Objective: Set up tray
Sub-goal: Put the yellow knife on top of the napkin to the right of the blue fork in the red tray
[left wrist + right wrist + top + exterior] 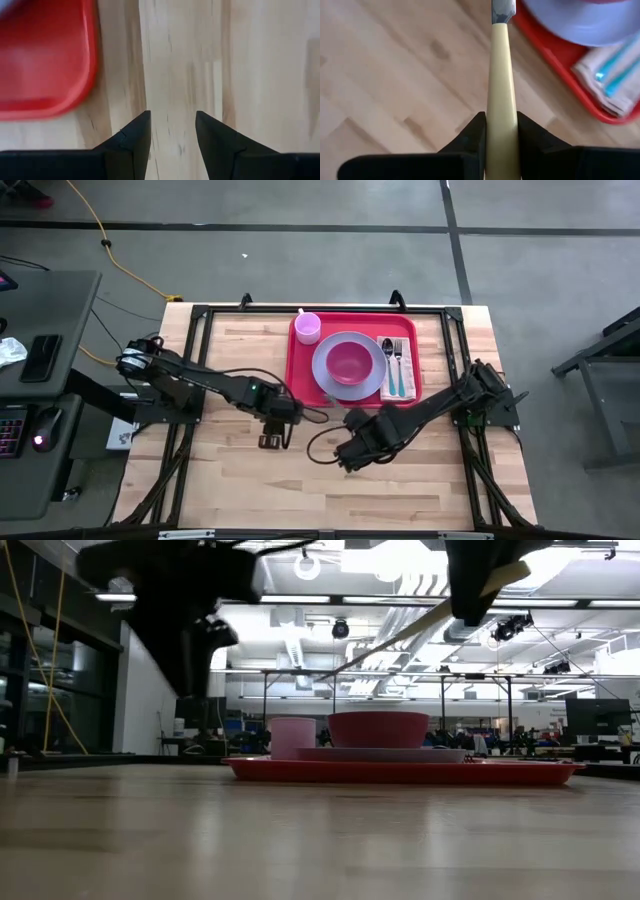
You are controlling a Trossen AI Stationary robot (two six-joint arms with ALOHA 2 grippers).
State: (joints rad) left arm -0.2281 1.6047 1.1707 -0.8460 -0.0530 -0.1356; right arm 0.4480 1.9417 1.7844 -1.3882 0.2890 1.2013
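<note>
Your right tool (pixel 501 131) is clamped on a cream-handled spatula (pixel 501 75) at frame centre; it may strike the plate (pixel 348 361) or tray (pixel 300 365) rim. Left tool (pixel 172 131) stands apart, empty.

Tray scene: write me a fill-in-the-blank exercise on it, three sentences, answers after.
1. The pink bowl sits on the lavender ____.
2. The right gripper is shut on a cream-handled ____.
3. The fork and spoon lie on a napkin inside the red ____.

Missing words: plate; spatula; tray
</note>
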